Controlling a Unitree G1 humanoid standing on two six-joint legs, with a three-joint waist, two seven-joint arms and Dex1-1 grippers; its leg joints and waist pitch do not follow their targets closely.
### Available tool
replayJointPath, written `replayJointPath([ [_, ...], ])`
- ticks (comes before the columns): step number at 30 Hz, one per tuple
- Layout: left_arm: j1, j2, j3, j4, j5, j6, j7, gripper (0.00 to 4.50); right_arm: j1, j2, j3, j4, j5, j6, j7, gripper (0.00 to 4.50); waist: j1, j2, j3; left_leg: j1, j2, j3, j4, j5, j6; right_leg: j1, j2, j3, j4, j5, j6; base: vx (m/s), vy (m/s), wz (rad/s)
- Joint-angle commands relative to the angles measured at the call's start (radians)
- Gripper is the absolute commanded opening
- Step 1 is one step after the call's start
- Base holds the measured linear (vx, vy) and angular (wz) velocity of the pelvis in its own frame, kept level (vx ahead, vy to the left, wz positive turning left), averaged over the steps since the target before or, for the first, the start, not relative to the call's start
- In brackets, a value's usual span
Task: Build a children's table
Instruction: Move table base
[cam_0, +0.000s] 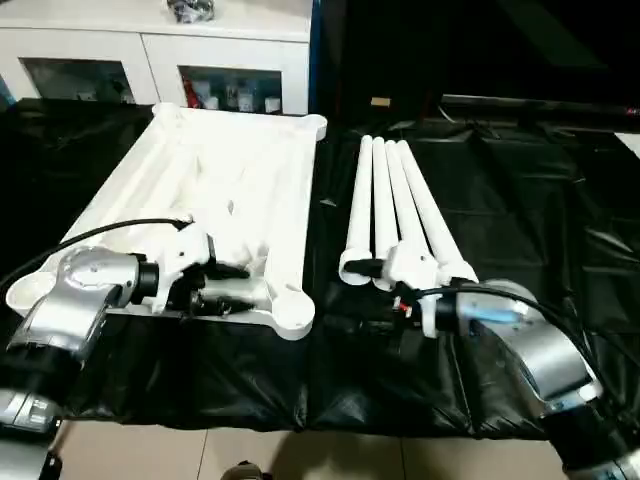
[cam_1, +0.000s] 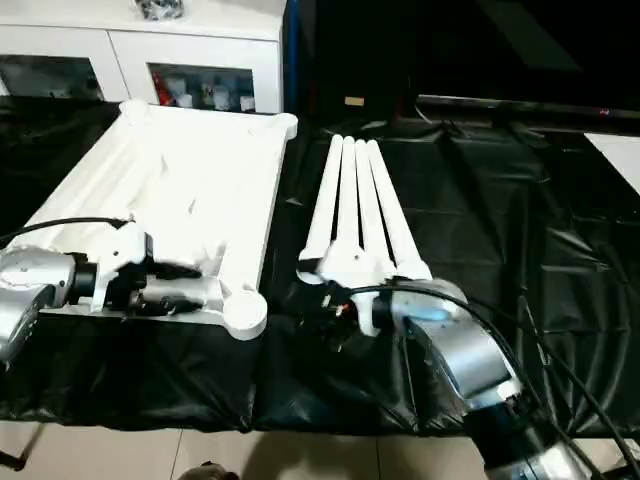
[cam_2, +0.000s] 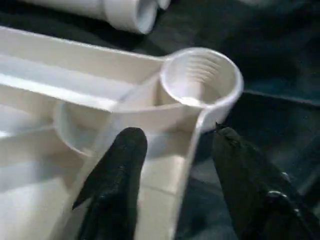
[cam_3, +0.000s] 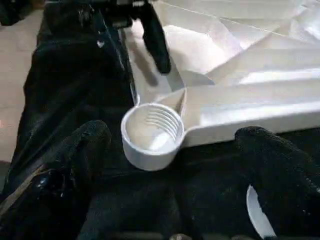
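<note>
Left wrist view: showing the left gripper with fingers partly open, straddling the near rim of the tabletop, one black finger lying inside over the ribbed underside, the other outside over the black cloth; not clear whether either pad is actually touching the rim, nothing clamped. Sitting just beyond the fingertips, a round threaded corner socket.

Left eye view: lying underside up on the cloth-covered table, the tabletop, stretching away toward a white cabinet. Reaching in from the left along the near edge, the left gripper, close to the near right corner socket. Lying side by side on the cloth just right of the tabletop, four legs, fanning slightly, flared ends nearest the robot. Hovering at those flared ends, the right gripper, pointing toward the tabletop.

Right wrist view: showing the right gripper spread wide, holding nothing, both fingers hanging over the cloth, well apart on either side of the same corner socket without touching it. Appearing beyond the socket, the left gripper's finger resting over the tabletop's edge.
</note>
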Motion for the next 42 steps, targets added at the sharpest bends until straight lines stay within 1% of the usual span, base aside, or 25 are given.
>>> replayJointPath([
  [1, -0.031, 0.01, -0.014, 0.031, 0.02, -0.014, -0.032, 2.11, -0.022, -0.016, 0.007, 0.01, 0.001, 0.014, 0.026, 4.5, 0.001, 0.022, -0.062, 0.033, 0.055, -0.015, -0.076, -0.2, -0.019, 0.032, -0.078, 0.031, -0.064, 0.081, -0.243, 0.0, 0.0, 0.0],
  [2, -0.041, 0.008, -0.018, 0.054, 0.025, -0.028, -0.046, 2.01, -0.029, -0.019, 0.011, 0.011, 0.002, 0.016, 0.036, 4.5, 0.003, 0.023, -0.061, 0.035, 0.058, -0.013, -0.077, -0.214, -0.026, 0.031, -0.081, 0.032, -0.065, 0.058, -0.245, 0.0, 0.0, 0.0],
  [3, -0.048, 0.006, -0.023, 0.072, 0.029, -0.036, -0.057, 1.92, -0.036, -0.021, 0.015, 0.013, 0.002, 0.02, 0.044, 4.5, 0.003, 0.022, -0.059, 0.035, 0.057, -0.011, -0.078, -0.221, -0.028, 0.03, -0.08, 0.033, -0.068, 0.039, -0.243, 0.0, 0.0, 0.0],
  [4, -0.056, 0.003, -0.028, 0.092, 0.038, -0.049, -0.062, 1.83, -0.043, -0.023, 0.02, 0.016, 0.0, 0.021, 0.051, 4.5, 0.005, 0.023, -0.06, 0.037, 0.059, -0.01, -0.078, -0.231, -0.036, 0.03, -0.081, 0.033, -0.068, 0.022, -0.242, 0.0, 0.0, 0.0],
  [6, -0.065, 0.001, -0.036, 0.116, 0.053, -0.064, -0.061, 1.64, -0.05, -0.027, 0.027, 0.021, -0.009, 0.015, 0.057, 4.5, 0.006, 0.024, -0.06, 0.037, 0.061, -0.01, -0.08, -0.237, -0.043, 0.029, -0.081, 0.034, -0.068, 0.015, -0.238, 0.0, 0.0, 0.0],
  [11, -0.094, -0.009, -0.05, 0.194, 0.097, -0.121, -0.054, 1.25, -0.064, -0.028, 0.04, 0.032, -0.02, 0.019, 0.072, 4.5, 0.006, 0.024, -0.063, 0.035, 0.06, -0.01, -0.077, -0.209, -0.042, 0.032, -0.083, 0.033, -0.064, 0.073, -0.247, 0.0, 0.0, 0.0],
  [13, -0.099, -0.01, -0.05, 0.206, 0.101, -0.127, -0.057, 1.2, -0.066, -0.028, 0.043, 0.033, -0.02, 0.02, 0.076, 4.5, 0.006, 0.023, -0.064, 0.034, 0.061, -0.011, -0.076, -0.201, -0.039, 0.033, -0.083, 0.032, -0.062, 0.09, -0.248, 0.0, 0.0, 0.0],
  [15, -0.106, -0.012, -0.051, 0.225, 0.108, -0.137, -0.06, 0.99, -0.069, -0.028, 0.046, 0.035, -0.021, 0.021, 0.078, 4.5, 0.007, 0.023, -0.065, 0.033, 0.06, -0.01, -0.075, -0.194, -0.035, 0.034, -0.083, 0.032, -0.061, 0.102, -0.249, 0.0, 0.0, 0.0],
  [17, -0.11, -0.015, -0.044, 0.237, 0.105, -0.133, -0.063, 0.84, -0.072, -0.028, 0.051, 0.039, -0.023, 0.02, 0.08, 4.5, 0.007, 0.021, -0.064, 0.033, 0.062, -0.01, -0.076, -0.198, -0.033, 0.033, -0.083, 0.031, -0.061, 0.096, -0.251, 0.0, 0.0, 0.0],
  [20, -0.109, -0.022, -0.027, 0.242, 0.096, -0.122, -0.056, 0.59, -0.074, -0.027, 0.052, 0.043, -0.025, 0.017, 0.082, 4.5, 0.007, 0.022, -0.062, 0.034, 0.062, -0.01, -0.077, -0.212, -0.036, 0.032, -0.085, 0.032, -0.063, 0.069, -0.254, 0.0, 0.0, 0.0],
  [22, -0.083, -0.03, 0.0, 0.202, 0.064, -0.084, -0.039, 0.41, -0.076, -0.024, 0.052, 0.046, -0.028, 0.012, 0.076, 4.5, 0.006, 0.028, -0.062, 0.035, 0.064, -0.011, -0.078, -0.219, -0.043, 0.031, -0.086, 0.032, -0.063, 0.063, -0.258, 0.0, 0.0, 0.0],
  [23, -0.082, -0.03, 0.002, 0.2, 0.063, -0.083, -0.038, 0.41, -0.076, -0.024, 0.052, 0.046, -0.028, 0.012, 0.075, 4.5, 0.005, 0.026, -0.062, 0.036, 0.065, -0.011, -0.079, -0.223, -0.045, 0.031, -0.086, 0.032, -0.063, 0.065, -0.26, 0.0, 0.0, 0.0],
  [24, -0.067, -0.032, 0.01, 0.179, 0.051, -0.071, -0.033, 0.31, -0.076, -0.022, 0.051, 0.047, -0.029, 0.011, 0.072, 4.5, 0.004, 0.024, -0.063, 0.031, 0.064, -0.012, -0.079, -0.212, -0.044, 0.035, -0.086, 0.032, -0.06, 0.082, -0.263, 0.0, 0.0, 0.0],
  [26, 0.002, -0.032, 0.033, 0.078, 0.027, -0.033, 0.017, 0.19, -0.072, -0.016, 0.045, 0.044, -0.03, 0.01, 0.06, 4.5, -0.002, 0.023, -0.065, 0.027, 0.062, -0.012, -0.077, -0.186, -0.035, 0.038, -0.084, 0.03, -0.057, 0.127, -0.264, 0.0, 0.0, 0.0],
  [27, 0.017, -0.032, 0.038, 0.056, 0.024, -0.024, 0.032, 0.14, -0.071, -0.015, 0.044, 0.043, -0.031, 0.01, 0.057, 4.5, -0.003, 0.02, -0.065, 0.027, 0.063, -0.012, -0.076, -0.184, -0.031, 0.038, -0.085, 0.03, -0.056, 0.137, -0.265, 0.0, 0.0, 0.0],
  [28, 0.028, -0.033, 0.041, 0.04, 0.022, -0.018, 0.042, 0.09, -0.07, -0.014, 0.043, 0.042, -0.031, 0.011, 0.055, 4.5, -0.007, 0.021, -0.064, 0.026, 0.061, -0.01, -0.075, -0.181, -0.021, 0.039, -0.084, 0.031, -0.059, 0.134, -0.264, 0.0, 0.0, 0.0],
  [29, 0.059, -0.037, 0.049, -0.01, 0.014, -0.004, 0.063, 0.04, -0.068, -0.012, 0.041, 0.04, -0.031, 0.01, 0.051, 4.5, -0.008, 0.018, -0.063, 0.026, 0.061, -0.01, -0.074, -0.177, -0.013, 0.039, -0.084, 0.032, -0.059, 0.121, -0.263, 0.0, 0.0, 0.0],
  [31, 0.08, -0.042, 0.054, -0.046, 0.01, 0.012, 0.078, 0.04, -0.065, -0.01, 0.04, 0.038, -0.031, 0.011, 0.048, 4.5, -0.011, 0.018, -0.061, 0.027, 0.061, -0.009, -0.074, -0.177, -0.008, 0.037, -0.081, 0.032, -0.062, 0.105, -0.261, 0.0, 0.0, 0.0],
  [32, 0.098, -0.045, 0.057, -0.074, 0.012, 0.019, 0.09, 0.04, -0.064, -0.008, 0.04, 0.037, -0.032, 0.011, 0.046, 4.5, -0.013, 0.014, -0.059, 0.027, 0.061, -0.009, -0.076, -0.183, -0.006, 0.036, -0.081, 0.032, -0.064, 0.086, -0.26, 0.0, 0.0, 0.0],
  [33, 0.1, -0.046, 0.057, -0.077, 0.012, 0.02, 0.091, 0.04, -0.063, -0.008, 0.04, 0.037, -0.032, 0.011, 0.046, 4.5, -0.014, 0.017, -0.059, 0.028, 0.062, -0.009, -0.076, -0.186, -0.006, 0.036, -0.081, 0.032, -0.064, 0.076, -0.259, 0.0, 0.0, 0.0],
  [35, 0.132, -0.054, 0.066, -0.127, 0.014, 0.045, 0.122, 0.04, -0.061, -0.002, 0.04, 0.036, -0.033, 0.012, 0.04, 4.5, -0.014, 0.018, -0.057, 0.03, 0.063, -0.008, -0.078, -0.204, -0.009, 0.031, -0.08, 0.033, -0.069, 0.038, -0.256, 0.0, 0.0, 0.0],
  [36, 0.145, -0.055, 0.07, -0.152, 0.012, 0.064, 0.136, 0.04, -0.061, 0.0, 0.041, 0.035, -0.034, 0.012, 0.039, 4.5, -0.014, 0.019, -0.058, 0.031, 0.063, -0.008, -0.077, -0.205, -0.01, 0.031, -0.08, 0.033, -0.068, 0.034, -0.255, 0.0, 0.0, 0.0],
  [38, 0.159, -0.055, 0.072, -0.18, 0.01, 0.081, 0.151, 0.04, -0.062, 0.001, 0.041, 0.035, -0.034, 0.012, 0.037, 4.5, -0.013, 0.017, -0.056, 0.031, 0.063, -0.009, -0.08, -0.216, -0.015, 0.03, -0.08, 0.034, -0.069, 0.01, -0.249, 0.0, 0.0, 0.0],
  [40, 0.174, -0.055, 0.074, -0.213, 0.005, 0.096, 0.168, 0.04, -0.065, 0.003, 0.039, 0.036, -0.035, 0.011, 0.034, 4.5, -0.013, 0.016, -0.056, 0.03, 0.062, -0.009, -0.079, -0.203, -0.013, 0.03, -0.079, 0.034, -0.069, 0.02, -0.245, 0.0, 0.0, 0.0],
  [42, 0.178, -0.055, 0.074, -0.21, 0.009, 0.063, 0.166, 0.04, -0.07, 0.005, 0.035, 0.042, -0.036, 0.006, 0.03, 4.5, -0.014, 0.017, -0.057, 0.03, 0.06, -0.008, -0.077, -0.193, -0.009, 0.03, -0.077, 0.034, -0.069, 0.035, -0.242, 0.0, 0.0, 0.0],
])
